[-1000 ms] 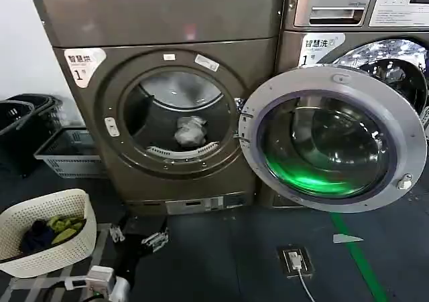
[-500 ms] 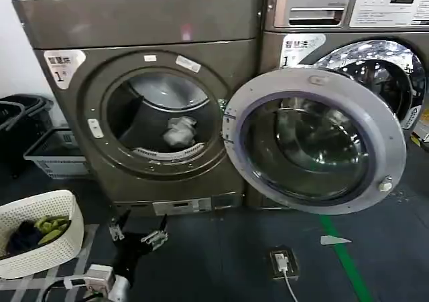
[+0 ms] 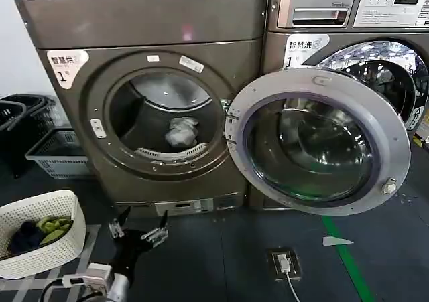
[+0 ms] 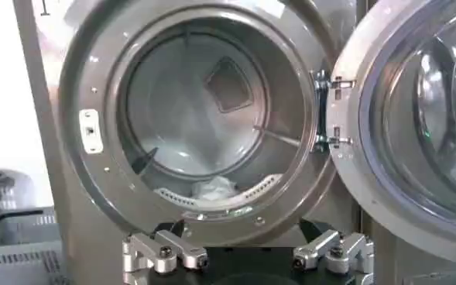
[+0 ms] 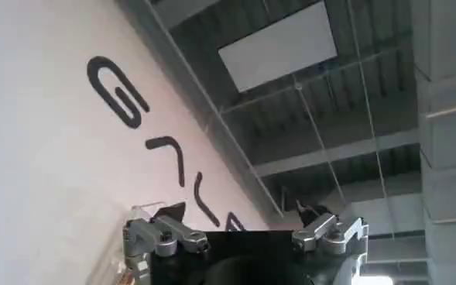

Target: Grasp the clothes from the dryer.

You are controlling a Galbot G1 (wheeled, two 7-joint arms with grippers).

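Observation:
The bronze-brown dryer point(image 3: 154, 21) stands with its grey-rimmed porthole door point(image 3: 322, 81) swung wide open to the right. A pale crumpled bundle of clothes point(image 3: 181, 132) lies at the bottom of the dark drum, just behind the front lip; the left wrist view shows the clothes point(image 4: 214, 187) too. My left gripper point(image 3: 137, 230) hangs low in front of the dryer's base, below the opening, open and empty. In its own view the left gripper point(image 4: 245, 231) faces the drum. My right gripper point(image 5: 239, 211) points up at a wall and ceiling, open and holding nothing.
A white basket point(image 3: 47, 198) with dark and green clothes sits on the floor at the left. Grey crates point(image 3: 57, 155) and black baskets point(image 3: 13, 114) stand beside the dryer. The LG machine point(image 3: 348, 7) is behind the open door. A floor socket point(image 3: 283, 262) and green line point(image 3: 348, 265) lie to the right.
The head view has shifted, so the dryer sits a little further left in it. The green glow in the door glass is gone. The left gripper stays low before the dryer.

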